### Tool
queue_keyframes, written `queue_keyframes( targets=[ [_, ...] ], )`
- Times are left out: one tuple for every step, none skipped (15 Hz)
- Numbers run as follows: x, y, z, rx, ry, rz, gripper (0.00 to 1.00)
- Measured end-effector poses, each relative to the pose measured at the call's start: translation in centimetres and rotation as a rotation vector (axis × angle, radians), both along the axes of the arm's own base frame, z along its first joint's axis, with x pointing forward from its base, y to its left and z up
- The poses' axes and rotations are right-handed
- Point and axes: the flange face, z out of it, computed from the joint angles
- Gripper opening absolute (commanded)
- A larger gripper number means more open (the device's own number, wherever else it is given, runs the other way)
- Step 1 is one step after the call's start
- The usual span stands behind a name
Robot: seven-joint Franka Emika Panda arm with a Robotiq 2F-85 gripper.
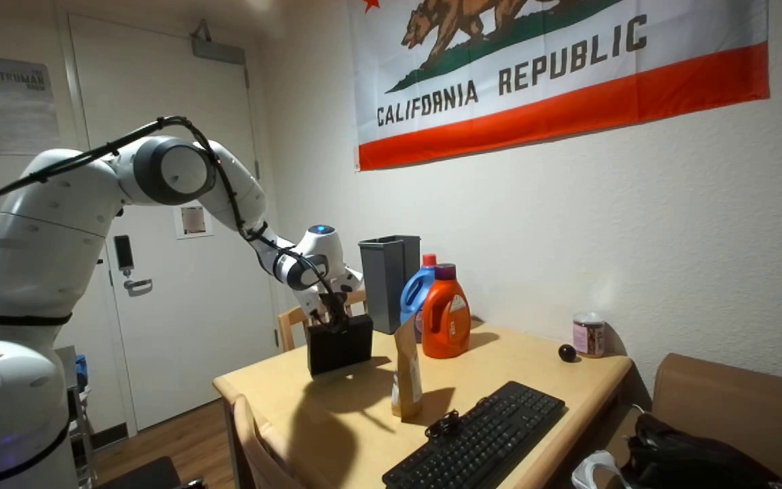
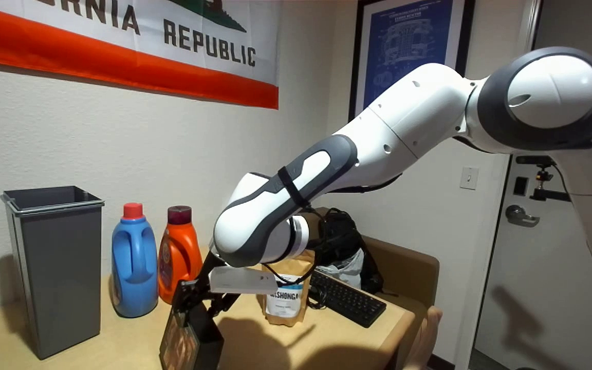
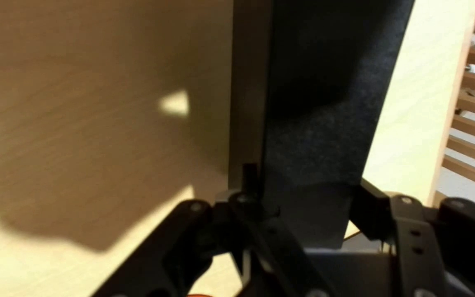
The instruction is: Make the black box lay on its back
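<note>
Fingers [image 3: 371, 212], parted by its thickness, clasp the black box [image 1: 340, 350], with "CALIFORNIA REPUBLIC" legible on the wall flag [image 1: 561, 85].

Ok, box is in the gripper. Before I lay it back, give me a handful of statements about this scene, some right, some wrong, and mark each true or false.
1. The gripper has hold of the black box. True.
2. The black box lies flat on its back. False: it is roughly upright.
3. The blue bottle with the red cap stands beside the orange bottle. True.
4. The keyboard, the tan pouch and the grey bin are all on the table. True.
5. The tan pouch is inside the grey bin. False: it stands on the table, outside the bin.
6. The orange bottle is tipped over on its side. False: it stands upright.
</note>
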Motion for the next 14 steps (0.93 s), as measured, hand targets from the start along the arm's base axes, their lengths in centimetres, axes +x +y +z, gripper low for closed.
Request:
queue_keyframes(
  targets=[
    [-0.1,0.6,0.2,0.048,-0.010,0.005,0.26],
    [-0.3,1.1,0.5,0.104,-0.022,0.018,0.26],
    [-0.5,1.5,0.7,0.157,-0.029,0.034,0.26],
    [-0.6,1.5,1.0,0.209,-0.038,0.049,0.26],
    [-0.6,1.3,1.1,0.261,-0.050,0.058,0.26],
    [-0.4,0.7,1.2,0.312,-0.063,0.064,0.26],
    [-0.1,-0.1,1.1,0.361,-0.076,0.064,0.26],
    [0.2,-1.3,0.8,0.411,-0.086,0.060,0.26],
    [0.4,-2.6,0.2,0.455,-0.093,0.053,0.26],
    [0.7,-4.1,-0.4,0.495,-0.095,0.044,0.26],
    [0.9,-5.6,-1.2,0.538,-0.092,0.033,0.26],
    [1.1,-7.2,-2.1,0.572,-0.087,0.024,0.26],
    [1.2,-8.7,-2.9,0.594,-0.080,0.015,0.26],
    [1.2,-9.9,-3.7,0.605,-0.068,0.002,0.26]
  ],
)
